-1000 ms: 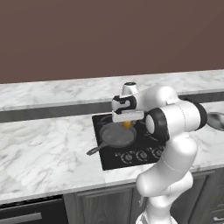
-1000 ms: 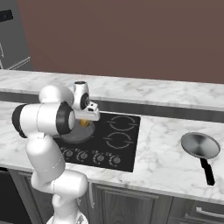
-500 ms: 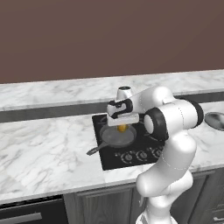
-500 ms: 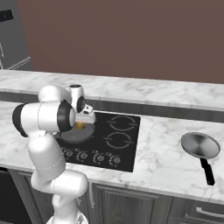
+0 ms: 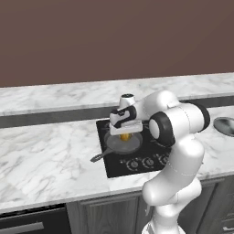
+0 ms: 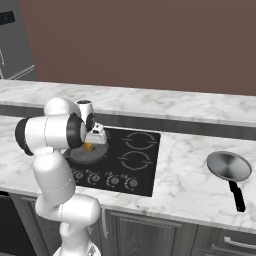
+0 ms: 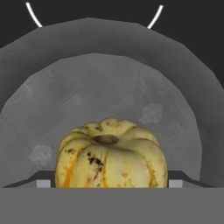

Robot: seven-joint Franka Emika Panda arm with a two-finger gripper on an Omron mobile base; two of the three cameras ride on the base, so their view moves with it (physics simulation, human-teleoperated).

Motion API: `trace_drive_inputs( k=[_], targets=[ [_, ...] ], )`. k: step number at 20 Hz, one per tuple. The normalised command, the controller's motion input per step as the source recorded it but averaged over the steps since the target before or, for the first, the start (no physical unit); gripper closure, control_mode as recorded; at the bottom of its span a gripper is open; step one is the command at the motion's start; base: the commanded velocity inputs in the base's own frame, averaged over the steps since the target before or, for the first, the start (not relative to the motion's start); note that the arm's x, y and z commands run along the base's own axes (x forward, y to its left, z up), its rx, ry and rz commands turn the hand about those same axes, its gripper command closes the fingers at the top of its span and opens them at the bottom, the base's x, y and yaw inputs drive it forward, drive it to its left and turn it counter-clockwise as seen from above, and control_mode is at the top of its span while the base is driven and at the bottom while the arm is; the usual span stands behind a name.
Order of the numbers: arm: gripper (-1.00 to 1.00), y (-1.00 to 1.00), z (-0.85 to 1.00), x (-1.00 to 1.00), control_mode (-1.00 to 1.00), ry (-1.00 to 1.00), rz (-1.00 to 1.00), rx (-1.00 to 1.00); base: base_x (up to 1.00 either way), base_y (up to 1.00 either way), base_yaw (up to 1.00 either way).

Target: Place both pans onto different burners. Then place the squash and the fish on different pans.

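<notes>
The dark grey skillet sits on the front left burner of the black cooktop, its handle pointing out to the front left. My gripper hangs low over the skillet's middle, shut on the yellow-orange squash. I cannot tell whether the squash touches the skillet's floor. The shiny silver pan with its black handle lies on the marble counter to the right of the cooktop. The fish is out of view.
Two free burners lie on the cooktop's right half. A row of knobs runs along the cooktop's front edge. Marble counter stretches left of the cooktop, with a wall behind.
My gripper has carried the squash to the left and down, from above the skillet's rear right side to low over its middle. The silver pan has not moved.
</notes>
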Motion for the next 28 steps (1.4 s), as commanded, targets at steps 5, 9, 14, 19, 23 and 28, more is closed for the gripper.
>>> trace_drive_inputs(
  k=[5,9,14,19,23,28],
  targets=[
    [1.00,0.01,-0.32,-0.03,-1.00,0.00,0.00,0.00,0.00,0.00,0.00],
    [1.00,0.00,-0.27,0.00,-1.00,0.00,0.00,0.00,0.00,0.00,0.00],
    [-1.00,0.00,-0.20,0.00,-1.00,0.00,0.00,0.00,0.00,0.00,0.00],
    [-1.00,0.00,0.00,0.00,-1.00,0.00,0.00,0.00,0.00,0.00,0.00],
    [-1.00,0.00,0.00,0.00,-1.00,0.00,0.00,0.00,0.00,0.00,0.00],
    [-1.00,-0.04,0.17,-0.04,-1.00,-0.02,0.01,0.00,0.00,0.00,0.00]
  ],
)
